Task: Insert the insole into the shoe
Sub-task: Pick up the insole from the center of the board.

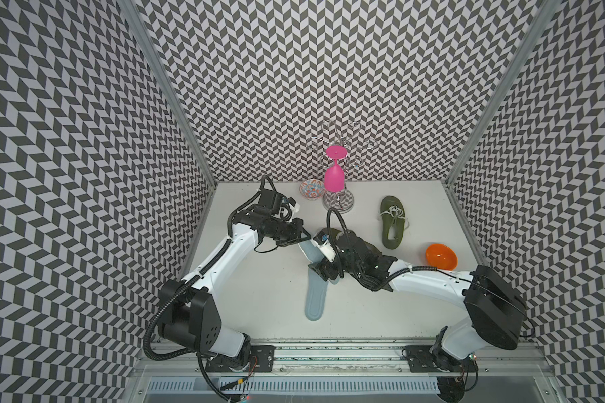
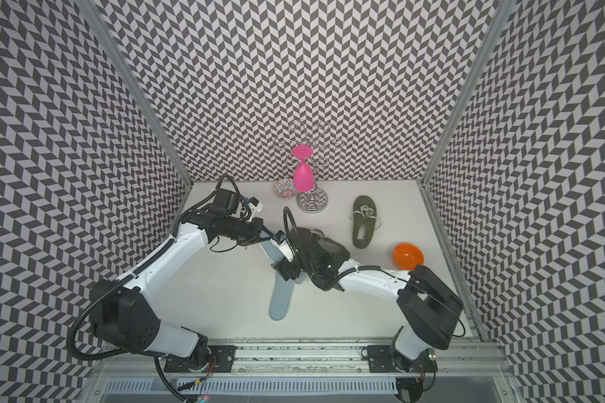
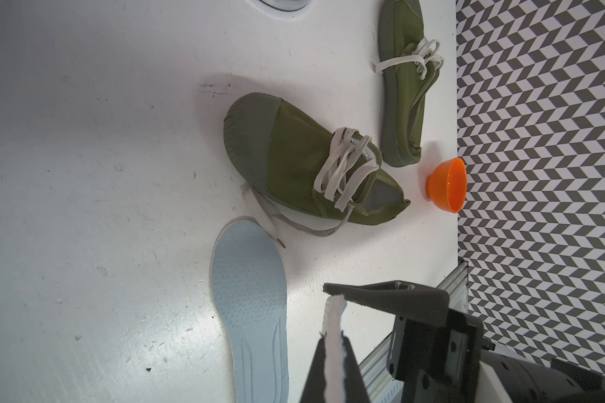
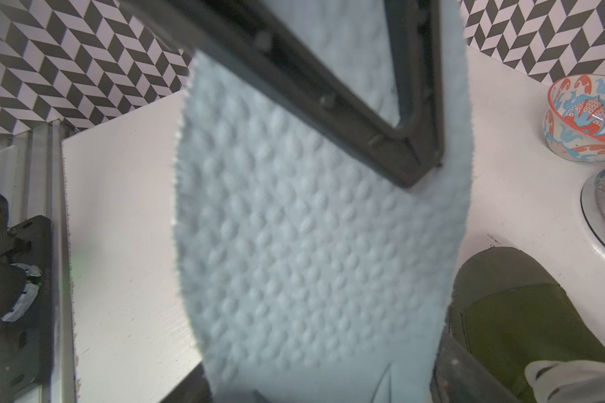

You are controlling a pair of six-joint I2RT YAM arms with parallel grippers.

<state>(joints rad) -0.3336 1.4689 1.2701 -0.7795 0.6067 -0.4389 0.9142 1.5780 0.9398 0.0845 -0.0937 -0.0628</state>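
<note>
Lifted insole [image 4: 311,261] slantwise, toe in left fingers [image 4: 329,104], heel rightward.

Bright, even light falls from above in both top views, and the arms throw only faint, soft shadows on the white worktop [image 1: 259,296]. Toward the frame edges the chevron walls [image 1: 67,139] bow and stretch through the wide lens. In the left wrist view the worktop shows a dull sheen beside the left claw [image 3: 332,310]; the shoe [image 3: 304,167] ahead of it is sharp, with a soft shadow. In the right wrist view the insole [image 4: 311,261] inside the right claw [image 4: 381,279] is blurred, too close to the lens. The bowl [image 4: 587,118] beyond carries small glints.
</note>
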